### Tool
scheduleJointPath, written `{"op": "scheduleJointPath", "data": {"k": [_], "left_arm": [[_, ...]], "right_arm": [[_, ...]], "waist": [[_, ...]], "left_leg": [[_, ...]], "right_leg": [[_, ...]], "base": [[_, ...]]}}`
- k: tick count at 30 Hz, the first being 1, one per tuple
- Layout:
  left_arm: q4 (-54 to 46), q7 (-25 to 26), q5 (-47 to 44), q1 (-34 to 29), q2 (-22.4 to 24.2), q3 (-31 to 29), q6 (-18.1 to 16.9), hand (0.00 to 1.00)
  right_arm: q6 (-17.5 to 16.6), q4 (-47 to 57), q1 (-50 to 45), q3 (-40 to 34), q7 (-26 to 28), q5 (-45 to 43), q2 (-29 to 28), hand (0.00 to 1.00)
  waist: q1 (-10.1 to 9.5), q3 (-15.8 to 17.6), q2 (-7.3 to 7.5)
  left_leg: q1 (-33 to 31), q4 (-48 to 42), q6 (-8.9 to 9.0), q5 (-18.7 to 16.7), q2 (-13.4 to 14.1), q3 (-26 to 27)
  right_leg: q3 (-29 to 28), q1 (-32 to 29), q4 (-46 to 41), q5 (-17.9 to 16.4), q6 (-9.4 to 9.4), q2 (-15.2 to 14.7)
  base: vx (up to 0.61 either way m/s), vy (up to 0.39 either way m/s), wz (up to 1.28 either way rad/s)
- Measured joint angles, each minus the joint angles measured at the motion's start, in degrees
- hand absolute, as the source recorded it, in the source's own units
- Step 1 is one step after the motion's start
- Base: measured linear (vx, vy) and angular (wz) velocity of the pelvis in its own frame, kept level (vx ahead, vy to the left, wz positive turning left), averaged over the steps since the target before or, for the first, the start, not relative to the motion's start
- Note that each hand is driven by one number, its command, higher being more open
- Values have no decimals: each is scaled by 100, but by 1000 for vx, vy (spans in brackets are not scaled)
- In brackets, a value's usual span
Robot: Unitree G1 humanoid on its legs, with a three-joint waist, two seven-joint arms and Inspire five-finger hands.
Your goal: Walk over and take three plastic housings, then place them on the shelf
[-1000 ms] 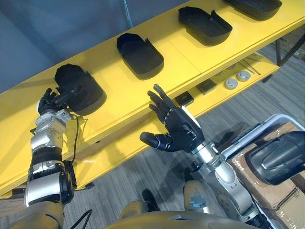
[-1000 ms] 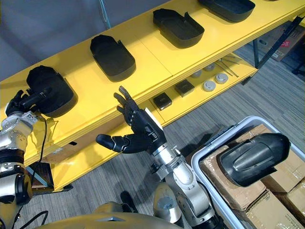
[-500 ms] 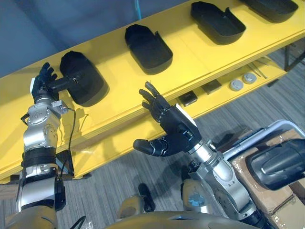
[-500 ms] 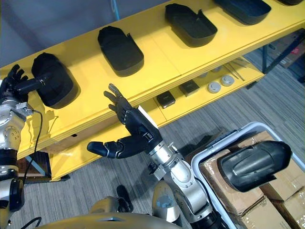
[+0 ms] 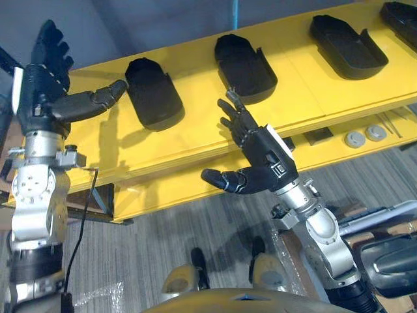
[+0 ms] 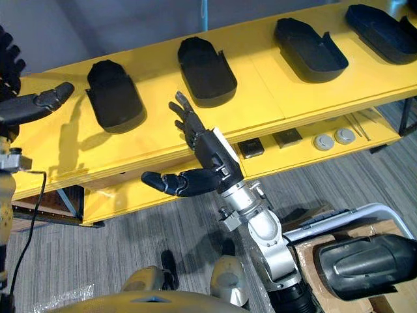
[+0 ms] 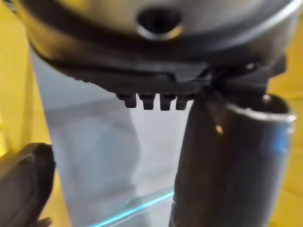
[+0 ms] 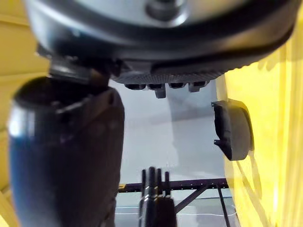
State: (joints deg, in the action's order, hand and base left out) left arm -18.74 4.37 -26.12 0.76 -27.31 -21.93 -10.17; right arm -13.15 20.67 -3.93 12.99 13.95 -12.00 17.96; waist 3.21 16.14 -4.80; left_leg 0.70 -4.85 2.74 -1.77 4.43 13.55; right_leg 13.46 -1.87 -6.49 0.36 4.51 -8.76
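Observation:
Several black plastic housings lie in a row on the yellow shelf's top board point(image 5: 195, 134): the leftmost housing point(image 5: 153, 94), a second housing point(image 5: 246, 62) and a third housing point(image 5: 345, 39) further right. My left hand point(image 5: 45, 85) is raised beside the shelf's left end, open, fingers spread, its thumb pointing toward the leftmost housing without touching it. My right hand point(image 5: 264, 156) hovers open in front of the shelf, palm facing inward and empty. Another housing point(image 6: 371, 267) rests in the bin at lower right. The right wrist view shows one housing point(image 8: 232, 130) on the yellow board.
The lower shelf board holds two round discs point(image 6: 322, 140) and flat black squares point(image 6: 251, 149). A white-rimmed bin point(image 6: 339, 218) with cardboard boxes stands at my lower right. A grey wall backs the shelf; grey carpet lies in front.
My left hand has come off the leftmost housing and risen to the left with fingers spread. The whole view has shifted, so the camera moved. The right hand stays open.

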Motion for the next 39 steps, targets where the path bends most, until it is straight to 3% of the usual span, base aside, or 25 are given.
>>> {"op": "scheduleJointPath", "data": {"k": [4,6,8,11,15,20,25,28,30,33,39], "left_arm": [[-661,313,362,-1065,1375,47,-490,100],[-644,427,354,-1505,1843,196,-485,100],[-535,870,387,-1954,2262,431,-439,100],[-160,1577,718,-2282,2524,545,-436,100],[348,2430,1338,-2422,2642,448,-474,100],[1875,3253,1779,-2353,2709,-249,-761,100],[4035,2710,1751,-2331,2656,-442,-656,100],[5296,1558,1734,-2322,2534,58,-5,100],[5757,1166,1754,-2321,2539,321,222,100],[6054,648,1667,-2327,2534,430,418,100],[6094,23,1668,-2252,2352,811,447,100]], "right_arm": [[-27,-388,3,-116,-294,977,-35,100],[-28,-621,47,-106,-395,1345,-33,100],[-20,-1052,301,-29,-585,1405,-25,100],[3,-1508,683,130,-885,1402,-53,100],[8,-1847,971,350,-1399,1719,-76,100],[261,-2317,1401,476,-1902,2509,-68,100],[566,-2503,1911,580,-1922,2500,134,100],[658,-2826,2477,695,-1903,3009,338,100],[635,-3029,2797,735,-1962,3505,432,100],[456,-3129,3134,799,-2152,3875,657,100],[205,-3123,3702,1050,-2110,3864,960,100]], "waist": [[-200,-102,72],[-329,-206,152],[-524,-285,307],[-720,-379,467],[-885,-437,565],[-968,-476,632],[-971,-485,688],[-1042,-471,714],[-1073,-438,754],[-1085,-378,805],[-1054,-260,638]], "left_leg": [[-8,10,14,23,0,-278],[-9,14,28,31,3,-455],[-16,18,60,52,7,-656],[-25,23,71,71,-18,-842],[-28,89,66,98,-61,-955],[-73,103,67,119,-78,-1015],[-121,70,67,119,-73,-1012],[-161,0,68,106,-49,-973],[-171,-10,74,102,-11,-895],[-230,-57,103,80,32,-865],[-303,-96,84,61,25,-831]], "right_leg": [[284,287,277,71,0,38],[464,437,387,73,-2,64],[680,598,483,71,-6,92],[870,739,563,68,-11,97],[1015,799,575,52,-27,70],[1087,796,592,53,-26,60],[1089,781,620,61,-16,67],[1044,736,605,63,-16,78],[968,668,564,62,-19,92],[911,584,539,57,-41,101],[835,451,453,56,-42,99]], "base": [[25,-14,37],[53,-44,44],[17,-37,45],[-6,-19,31],[-16,4,21],[-7,4,7],[0,0,0],[-7,1,-6],[-29,-4,-17],[-29,1,-10],[-16,3,-6]]}}
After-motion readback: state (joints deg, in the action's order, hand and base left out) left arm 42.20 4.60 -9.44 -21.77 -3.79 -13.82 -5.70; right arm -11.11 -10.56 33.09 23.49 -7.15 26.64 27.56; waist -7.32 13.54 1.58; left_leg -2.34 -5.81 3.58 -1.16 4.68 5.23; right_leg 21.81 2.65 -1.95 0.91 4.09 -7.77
